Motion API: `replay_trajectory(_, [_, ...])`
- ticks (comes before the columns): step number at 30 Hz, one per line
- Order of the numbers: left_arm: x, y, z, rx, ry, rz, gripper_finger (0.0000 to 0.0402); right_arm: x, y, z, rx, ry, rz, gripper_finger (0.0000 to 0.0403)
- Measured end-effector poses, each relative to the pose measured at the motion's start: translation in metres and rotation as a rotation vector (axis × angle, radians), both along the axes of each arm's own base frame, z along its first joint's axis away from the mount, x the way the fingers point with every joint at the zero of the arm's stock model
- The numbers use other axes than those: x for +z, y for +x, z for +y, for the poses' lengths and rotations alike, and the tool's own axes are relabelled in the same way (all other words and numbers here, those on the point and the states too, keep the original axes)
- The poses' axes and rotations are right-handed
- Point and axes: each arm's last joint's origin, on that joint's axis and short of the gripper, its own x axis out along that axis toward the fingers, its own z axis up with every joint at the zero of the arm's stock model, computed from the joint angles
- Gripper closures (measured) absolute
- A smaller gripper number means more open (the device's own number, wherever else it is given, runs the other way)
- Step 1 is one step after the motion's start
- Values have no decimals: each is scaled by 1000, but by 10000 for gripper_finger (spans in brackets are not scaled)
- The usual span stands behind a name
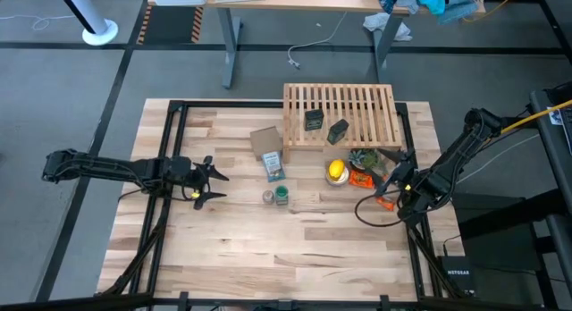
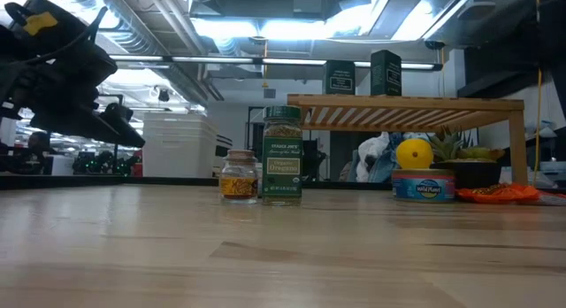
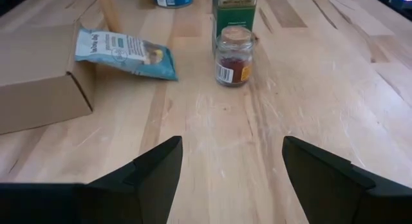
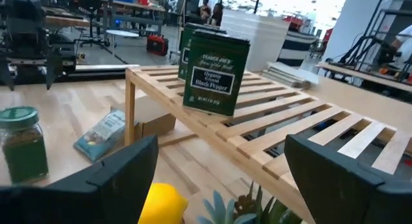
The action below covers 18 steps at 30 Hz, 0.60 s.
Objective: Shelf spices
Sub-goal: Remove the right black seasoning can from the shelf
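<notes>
Both arms are dark, slender and jointed. The left gripper (image 1: 213, 180) carries a small yellow mark near its black fingers (image 3: 151, 176). The right gripper (image 1: 399, 172) shows a small yellow mark, with a black cable looping beside it

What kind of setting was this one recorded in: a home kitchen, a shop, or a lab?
Most likely a robotics lab or workshop, not a kitchen. The wooden table stands on grey carpet with loose cables, the low view shows exposed ceiling ducts and strip lights, and more workbenches and equipment fill the room behind.
</notes>
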Motion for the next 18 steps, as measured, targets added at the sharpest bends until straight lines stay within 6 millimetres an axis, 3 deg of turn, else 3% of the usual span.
replay_trajectory(8, [0, 0, 0, 0, 0, 2, 141, 4, 12, 14, 120, 14, 133, 61])
replay_trajectory(12, [0, 0, 0, 0, 0, 2, 141, 15, 18, 21, 198, -63, 171, 61])
replay_trajectory(18, [0, 0, 0, 0, 0, 3, 141, 33, 19, 6, 205, -76, 158, 61])
